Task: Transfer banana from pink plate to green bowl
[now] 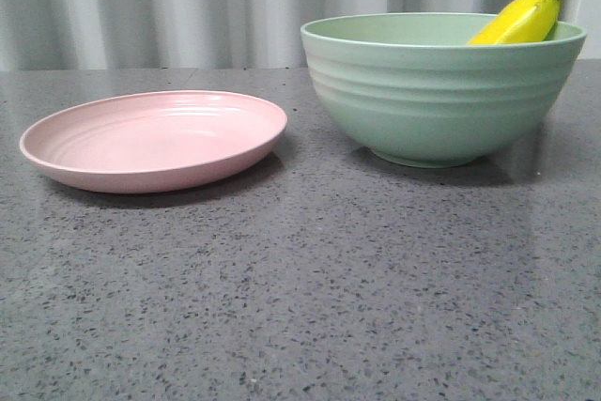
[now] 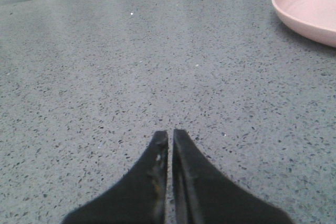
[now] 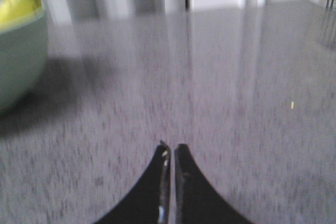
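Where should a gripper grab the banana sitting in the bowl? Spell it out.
Grip the banana on the upper end that sticks out above the bowl rim, coming down from above. It leans tip-up against the bowl's far right wall; the rest is hidden inside, so only that raised end looks reachable.

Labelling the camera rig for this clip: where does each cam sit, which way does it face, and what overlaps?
Front: low, facing forward over the speckled grey stone table; sees the shallow pale pink plate left, the ridged mint-green bowl right, the glossy yellow banana in it. No robot parts.
Left wrist: just above the table; left gripper, jaws together; plate rim.
Right wrist: same pose, blurred; right gripper, jaws together; bowl, banana.
Shared: plate in front and left wrist; bowl and banana in front and right wrist.
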`<state>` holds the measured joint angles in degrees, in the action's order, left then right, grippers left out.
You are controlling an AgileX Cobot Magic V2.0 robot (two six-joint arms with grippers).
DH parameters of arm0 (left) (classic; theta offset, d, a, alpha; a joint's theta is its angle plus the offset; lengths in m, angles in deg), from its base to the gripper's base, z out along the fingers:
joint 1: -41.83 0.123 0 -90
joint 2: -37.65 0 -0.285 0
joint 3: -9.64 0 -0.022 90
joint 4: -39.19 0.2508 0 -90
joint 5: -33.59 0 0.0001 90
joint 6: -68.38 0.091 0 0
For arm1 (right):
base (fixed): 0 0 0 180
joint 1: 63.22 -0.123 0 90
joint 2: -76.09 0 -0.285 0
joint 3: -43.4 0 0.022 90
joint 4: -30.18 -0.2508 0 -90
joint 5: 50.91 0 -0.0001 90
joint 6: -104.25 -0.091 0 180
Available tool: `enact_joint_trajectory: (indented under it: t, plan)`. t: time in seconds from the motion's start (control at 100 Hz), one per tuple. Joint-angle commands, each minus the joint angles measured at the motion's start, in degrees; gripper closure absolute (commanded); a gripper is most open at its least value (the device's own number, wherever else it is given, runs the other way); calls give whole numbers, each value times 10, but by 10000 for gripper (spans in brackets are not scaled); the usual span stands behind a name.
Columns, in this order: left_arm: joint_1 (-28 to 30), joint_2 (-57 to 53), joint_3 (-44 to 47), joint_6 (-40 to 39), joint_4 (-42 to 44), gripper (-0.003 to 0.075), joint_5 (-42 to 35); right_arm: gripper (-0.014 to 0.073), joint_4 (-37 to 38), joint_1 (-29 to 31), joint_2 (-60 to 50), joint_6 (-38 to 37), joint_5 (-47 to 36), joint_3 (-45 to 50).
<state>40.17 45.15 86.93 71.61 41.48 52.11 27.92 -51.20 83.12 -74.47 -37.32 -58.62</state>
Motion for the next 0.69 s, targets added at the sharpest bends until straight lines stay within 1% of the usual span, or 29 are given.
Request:
enact_joint_trajectory:
  t: [0.0, 0.05, 0.68]
  plan:
    - [-1, -18, 15, -3, -6, 738, -23, 673, -3, 2, -8, 18, 19, 15]
    - [-1, -18, 15, -3, -6, 739, -23, 673, -2, 2, -8, 18, 32, 15]
    - [-1, -18, 15, -3, -6, 738, -23, 673, -2, 2, -8, 18, 31, 15]
